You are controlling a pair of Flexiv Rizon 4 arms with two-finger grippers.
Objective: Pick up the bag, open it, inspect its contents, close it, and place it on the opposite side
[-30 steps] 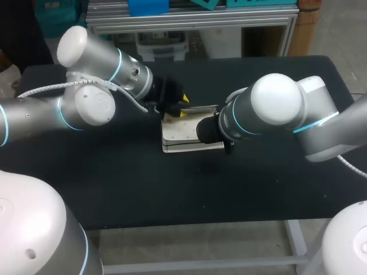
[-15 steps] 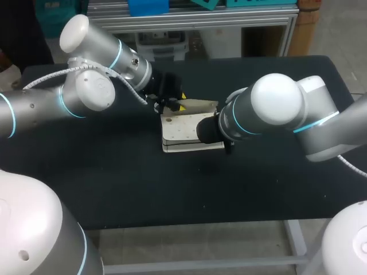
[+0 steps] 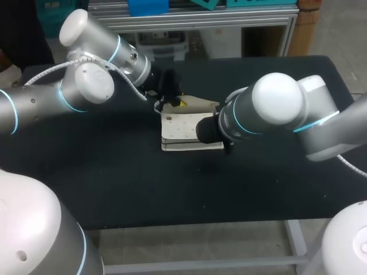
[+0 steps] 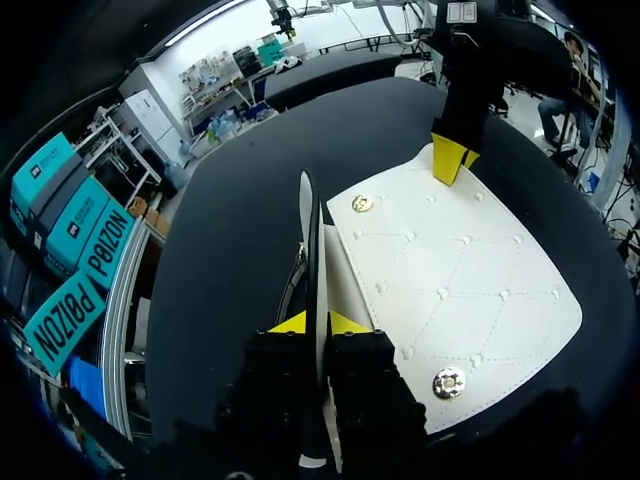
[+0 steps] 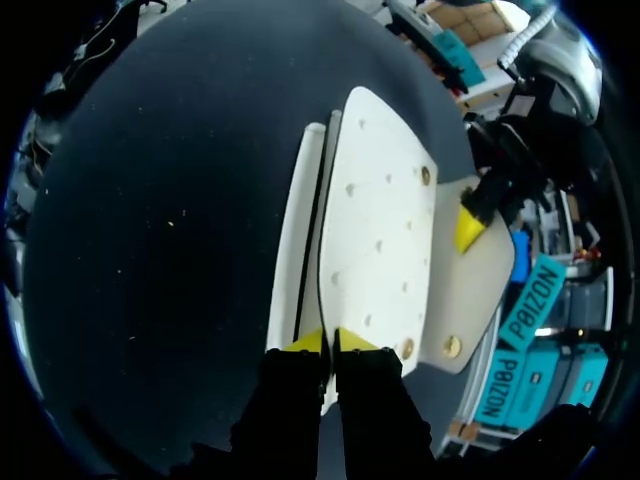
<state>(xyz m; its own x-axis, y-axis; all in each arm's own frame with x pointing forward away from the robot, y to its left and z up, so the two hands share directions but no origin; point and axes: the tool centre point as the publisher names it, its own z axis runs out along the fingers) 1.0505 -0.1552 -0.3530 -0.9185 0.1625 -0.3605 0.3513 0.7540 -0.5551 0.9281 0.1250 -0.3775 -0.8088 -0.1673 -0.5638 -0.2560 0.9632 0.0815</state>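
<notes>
A white quilted bag point(image 3: 184, 130) lies flat in the middle of the black table. Its flap point(image 3: 202, 105) is lifted at the far end. My left gripper point(image 3: 178, 103) is shut on the flap's thin edge point(image 4: 310, 230), seen edge-on between the yellow tips point(image 4: 318, 323). Beside it the bag's white panel point(image 4: 450, 270) shows two metal snaps. My right gripper point(image 5: 330, 343) is shut on the bag's right edge point(image 5: 375, 220). In the head view its tips are hidden behind its wrist. The open flap point(image 5: 475, 290) and the left gripper's yellow fingertip point(image 5: 467, 228) lie ahead of it.
The black table point(image 3: 114, 183) spreads wide to the left, right and front of the bag, with its front edge near the bottom of the head view. Both arms meet over the bag at the centre.
My left gripper has closed on the flap's edge, which was already lifted. The right arm has stayed still on the bag.
</notes>
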